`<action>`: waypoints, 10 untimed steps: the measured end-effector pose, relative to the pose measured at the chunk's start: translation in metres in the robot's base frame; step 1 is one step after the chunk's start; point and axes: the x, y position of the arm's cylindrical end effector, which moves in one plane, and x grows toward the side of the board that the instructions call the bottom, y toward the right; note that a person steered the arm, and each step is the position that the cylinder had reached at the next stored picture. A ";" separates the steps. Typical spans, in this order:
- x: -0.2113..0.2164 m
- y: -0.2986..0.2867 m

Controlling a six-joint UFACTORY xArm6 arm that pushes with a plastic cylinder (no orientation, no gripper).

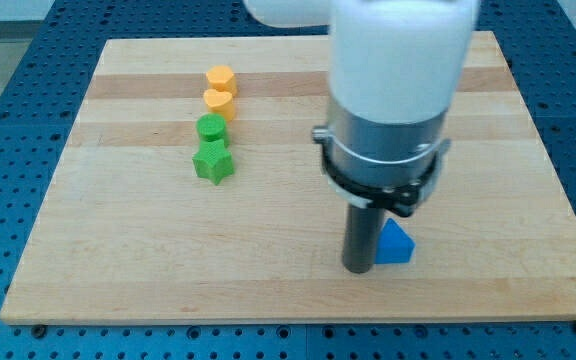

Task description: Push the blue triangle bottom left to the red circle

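Observation:
The blue triangle [396, 243] lies on the wooden board near the view's bottom, right of centre. My tip [358, 268] stands on the board just left of it, touching or almost touching its left side. The arm's white and grey body [393, 100] rises above and hides the board behind it. No red circle shows in the view; it may be hidden behind the arm.
Left of centre, a column of blocks runs down the board [118, 250]: a yellow hexagon-like block [221, 78], a yellow block [218, 100], a green round block [211, 128] and a green star [212, 163]. Blue perforated table surrounds the board.

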 end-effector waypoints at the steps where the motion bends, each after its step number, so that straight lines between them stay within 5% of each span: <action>1: 0.023 0.015; 8: 0.047 0.054; 10: -0.063 0.046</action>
